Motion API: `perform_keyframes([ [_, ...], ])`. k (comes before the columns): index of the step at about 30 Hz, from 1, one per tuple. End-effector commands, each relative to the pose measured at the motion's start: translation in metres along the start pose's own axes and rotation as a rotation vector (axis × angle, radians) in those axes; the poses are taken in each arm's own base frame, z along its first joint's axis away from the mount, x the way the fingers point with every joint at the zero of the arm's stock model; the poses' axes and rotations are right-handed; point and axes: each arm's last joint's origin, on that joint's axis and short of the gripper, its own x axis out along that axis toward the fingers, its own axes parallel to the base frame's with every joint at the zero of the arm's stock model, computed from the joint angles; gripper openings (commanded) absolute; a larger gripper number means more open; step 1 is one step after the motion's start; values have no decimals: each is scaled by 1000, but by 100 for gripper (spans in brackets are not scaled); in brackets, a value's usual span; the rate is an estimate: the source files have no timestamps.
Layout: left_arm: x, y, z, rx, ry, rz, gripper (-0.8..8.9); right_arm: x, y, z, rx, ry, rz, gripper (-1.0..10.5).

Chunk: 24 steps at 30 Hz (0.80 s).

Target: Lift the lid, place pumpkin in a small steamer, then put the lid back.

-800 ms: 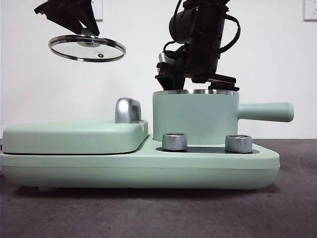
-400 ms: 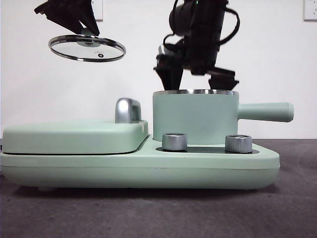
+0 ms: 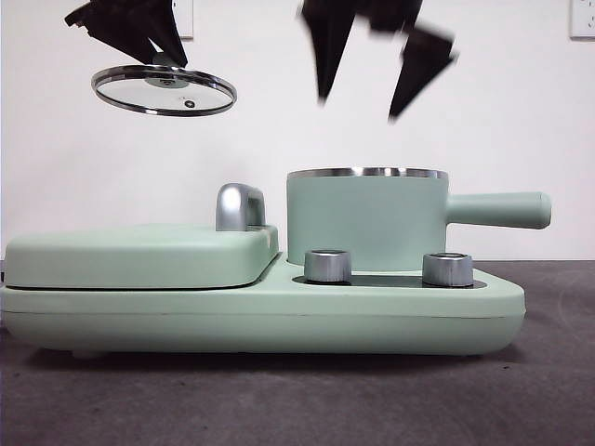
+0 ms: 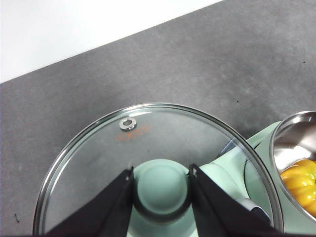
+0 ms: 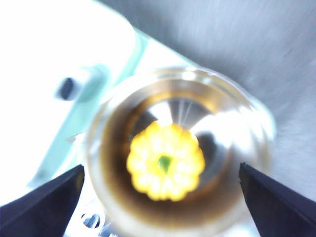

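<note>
The left hand (image 4: 160, 190) is clamped narrowly on the mint-green knob of the round clear glass lid with its steel rim (image 4: 163, 148), one black jaw on each side of the knob; in the front view that left hand (image 3: 160, 58) holds the lid (image 3: 164, 90) high and nearly level, over the flat mint-green griddle cover (image 3: 139, 253) and well apart from the pot. The right hand (image 3: 361, 107) hangs above the pot, blurred, its two jaws spread wide with nothing between them; the right wrist view looks straight down between those jaws into the pot.

The glossy yellow-orange ribbed pumpkin with a green stem (image 5: 165, 161) sits at the bottom of the mint-green cylindrical small steamer with a steel rim (image 5: 256, 128), stem up; the left wrist view shows a slice of the same pumpkin (image 4: 300, 183) inside the steel wall. From the front the small steamer (image 3: 365, 221) stands on the wide mint-green appliance base (image 3: 260, 321), its long straight handle pointing away from the lid's side; the base rests on the dark grey tabletop (image 3: 279, 400).

So the placing looks done and only the lid remains; it must travel sideways from above the griddle cover to above the open rim, then down, level and centred. The right hand is nearer the pot and lies over its mouth, so it probably has to clear off first.
</note>
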Motion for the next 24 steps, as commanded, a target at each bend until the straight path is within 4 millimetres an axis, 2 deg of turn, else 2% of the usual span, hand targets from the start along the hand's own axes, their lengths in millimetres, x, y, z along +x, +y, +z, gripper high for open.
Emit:
perform_keyframes([
  [1,-14,-3,14,8,-74,6,118,-41,5,-21,-23,-8,4,496],
  [6,-12,-9,14,15,-71,-10,118,-97,10,-69,-38,-87,15,496],
  [11,-9,-24,16,32,-63,-47,118,-132,16,-137,-76,-129,36,496],
  [15,-5,-42,18,57,-61,-91,118,-144,15,-192,-87,-176,59,495],
  [17,-3,-54,19,75,-60,-120,118,-147,13,-219,-61,-254,80,495],
  [24,5,-98,20,139,-51,-225,118,-144,1,-296,-24,-521,135,496],
])
